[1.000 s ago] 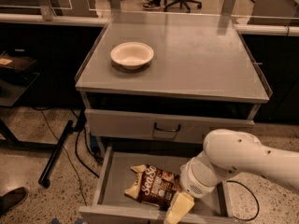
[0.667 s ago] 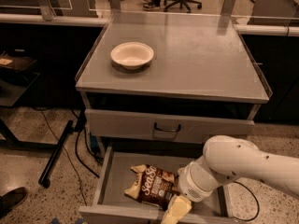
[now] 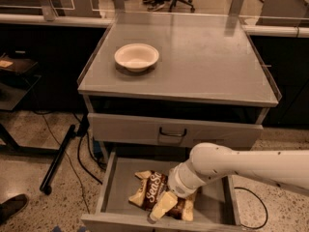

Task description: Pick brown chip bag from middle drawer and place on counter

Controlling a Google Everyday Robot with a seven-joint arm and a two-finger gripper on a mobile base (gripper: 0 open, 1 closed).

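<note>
The brown chip bag (image 3: 146, 188) lies flat on the floor of the open middle drawer (image 3: 119, 177), near its front middle. My gripper (image 3: 161, 210) hangs from the white arm (image 3: 231, 166), which reaches in from the right. It is down in the drawer, right over the bag's front right part and at or very near its surface, hiding that part. The counter (image 3: 203, 62) is the grey cabinet top above the drawers.
A white round bowl (image 3: 136, 57) sits on the counter's left part. The shut upper drawer front with a dark handle (image 3: 173, 131) overhangs the back of the open drawer. A black pole (image 3: 58, 159), cables and a shoe (image 3: 12, 207) are on the floor at left.
My gripper has moved left along the drawer's front, from beside the bag's right end to over the bag. The bag and the bowl have not moved.
</note>
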